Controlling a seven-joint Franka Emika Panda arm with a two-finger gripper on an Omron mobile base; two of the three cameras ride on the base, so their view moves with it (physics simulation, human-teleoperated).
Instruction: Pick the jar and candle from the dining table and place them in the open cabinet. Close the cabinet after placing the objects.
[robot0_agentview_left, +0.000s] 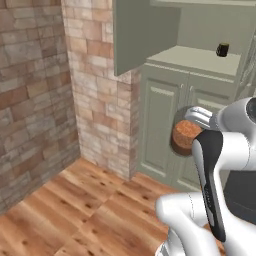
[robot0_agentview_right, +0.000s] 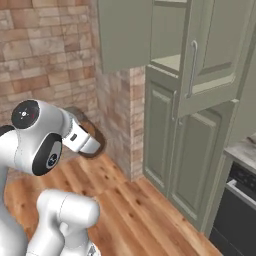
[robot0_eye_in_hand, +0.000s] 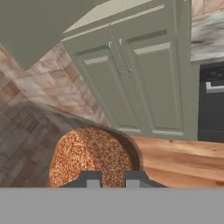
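Jar (robot0_eye_in_hand: 89, 157) sits clamped in the closed claw (robot0_eye_in_hand: 113, 178), low before the cabinet (robot0_agentview_left: 165, 125) doors. Best lift it level now, clear the open door (robot0_agentview_left: 142, 32), and aim for bare shelf (robot0_agentview_left: 195, 57) beside the small dark cup (robot0_agentview_left: 223, 49).

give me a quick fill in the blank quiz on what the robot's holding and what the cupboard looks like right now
1. The gripper is shut on the clear glass jar, which holds ____ powder.
2. The upper doors of the tall sage-green cabinet stand ____.
3. A small dark object sits on the cabinet's inner ____.
4. The floor under the robot is made of ____ planks.

Missing words: brown; open; shelf; wooden
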